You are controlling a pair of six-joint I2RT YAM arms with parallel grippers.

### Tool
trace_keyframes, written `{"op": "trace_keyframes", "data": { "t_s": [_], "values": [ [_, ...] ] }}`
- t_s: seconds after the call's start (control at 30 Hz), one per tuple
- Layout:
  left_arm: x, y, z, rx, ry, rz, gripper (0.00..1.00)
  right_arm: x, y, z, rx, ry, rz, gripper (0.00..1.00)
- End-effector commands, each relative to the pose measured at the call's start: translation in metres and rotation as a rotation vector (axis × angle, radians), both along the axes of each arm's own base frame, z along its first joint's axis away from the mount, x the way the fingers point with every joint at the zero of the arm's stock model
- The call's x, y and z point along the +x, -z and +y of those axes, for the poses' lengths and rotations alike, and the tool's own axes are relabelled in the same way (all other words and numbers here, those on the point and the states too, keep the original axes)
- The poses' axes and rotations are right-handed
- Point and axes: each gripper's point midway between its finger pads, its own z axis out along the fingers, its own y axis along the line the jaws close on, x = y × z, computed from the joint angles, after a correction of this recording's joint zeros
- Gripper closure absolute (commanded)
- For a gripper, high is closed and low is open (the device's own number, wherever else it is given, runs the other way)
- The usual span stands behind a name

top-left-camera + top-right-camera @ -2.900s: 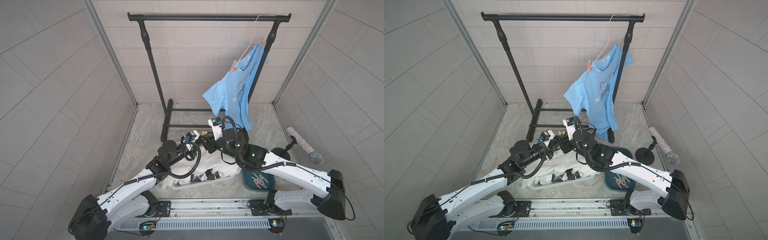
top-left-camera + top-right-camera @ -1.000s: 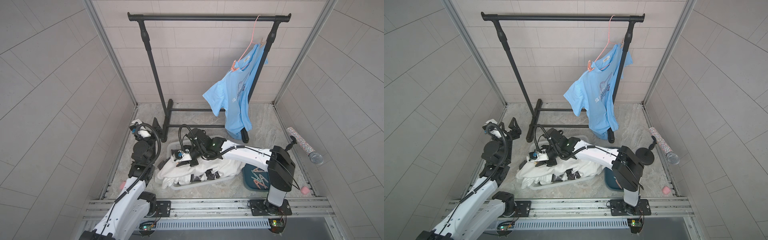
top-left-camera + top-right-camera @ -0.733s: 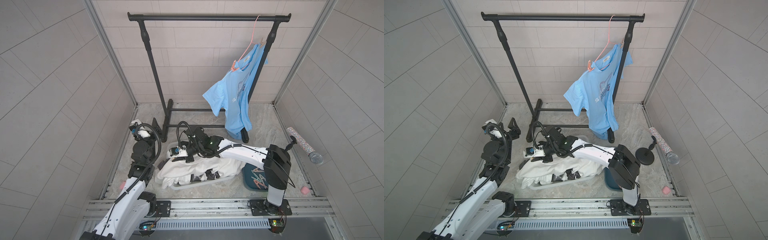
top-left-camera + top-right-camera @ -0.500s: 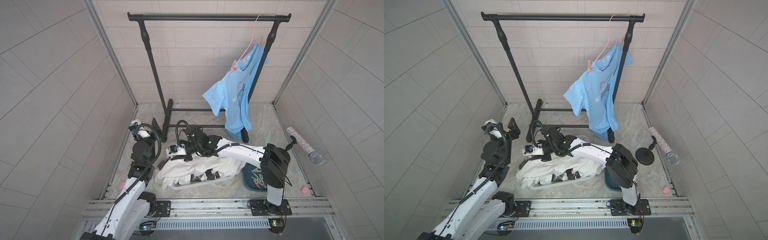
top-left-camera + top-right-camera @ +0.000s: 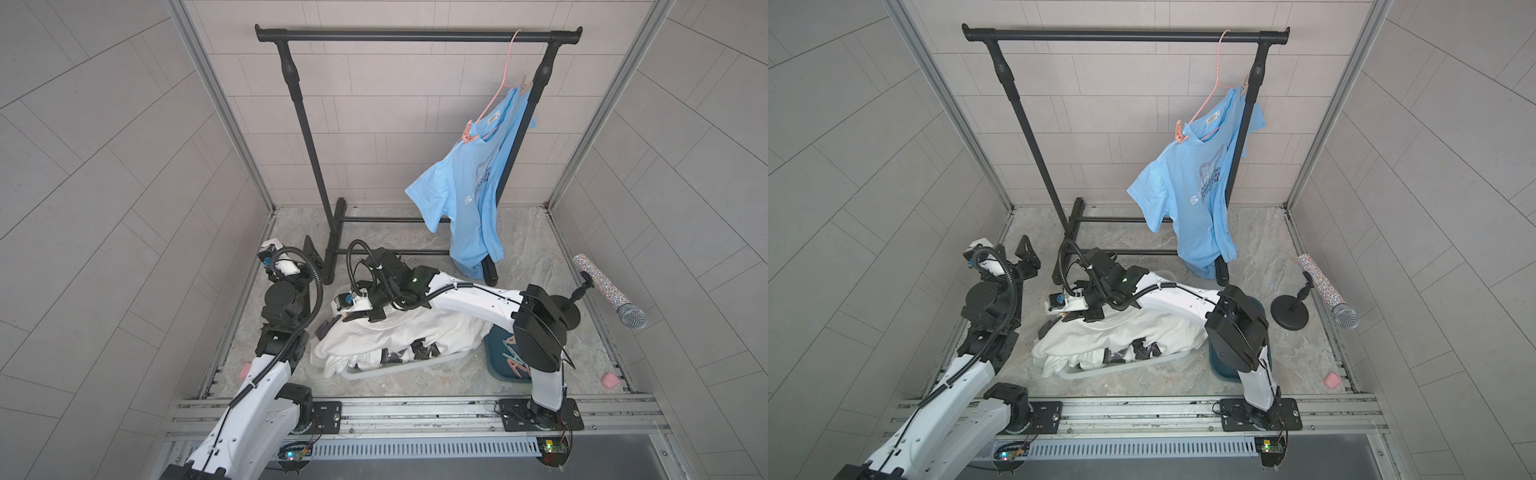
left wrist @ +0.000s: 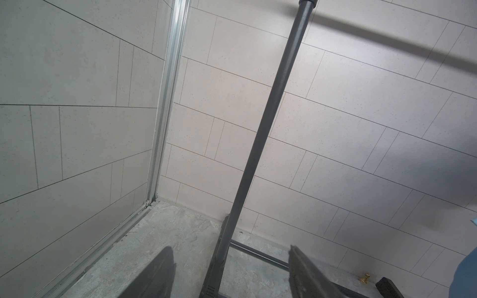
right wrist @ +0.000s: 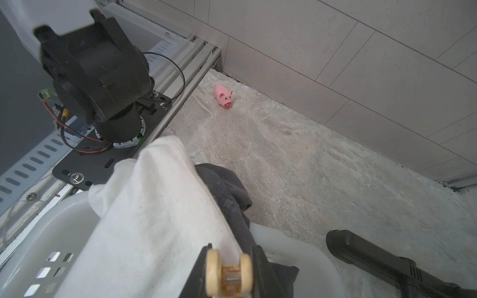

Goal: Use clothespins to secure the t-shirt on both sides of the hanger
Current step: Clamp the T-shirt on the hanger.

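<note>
Right claw (image 7: 229,258) narrow, pinching a pale yellow clothespin (image 7: 228,277) over the white cloth (image 7: 154,206) in the laundry basket (image 7: 38,232). Left claw (image 6: 229,273) wide, empty, facing the rack post (image 6: 260,134). Blue t-shirt (image 5: 465,187) hangs on the pink hanger (image 5: 505,70), peach clothespins (image 5: 468,135) at both shoulders.

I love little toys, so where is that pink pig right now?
The pink pig stands on the floor near the left side wall, just beside the left arm's base, clearest in the right wrist view.

Rack post (image 6: 260,144) dead ahead of L pincer (image 6: 229,260); floor (image 6: 160,232) betw post & side wall (image 6: 77,134) open.
</note>
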Motion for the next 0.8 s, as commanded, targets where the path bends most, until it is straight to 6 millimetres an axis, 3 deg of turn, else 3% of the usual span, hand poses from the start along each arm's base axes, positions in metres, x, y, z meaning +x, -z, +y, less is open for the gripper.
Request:
{"op": "trace_keyframes", "data": {
  "t_s": [0.0,0.7,0.73,0.77],
  "values": [
    [-0.001,0.001,0.0,0.012,0.004,-0.007,0.28,-0.001,0.029,-0.011,-0.097,-0.032,-0.004,1.0],
    [0.0,0.002,-0.001,0.019,0.013,-0.006,0.28,0.007,0.051,-0.014,-0.067,-0.045,0.028,1.0],
    [0.0,0.001,-0.001,0.018,0.013,-0.007,0.28,0.008,0.048,-0.014,-0.064,-0.042,0.02,0.99],
    [0.0,0.002,-0.001,0.019,0.013,-0.007,0.28,0.01,0.045,-0.015,-0.057,-0.033,0.012,0.91]
  ]
}}
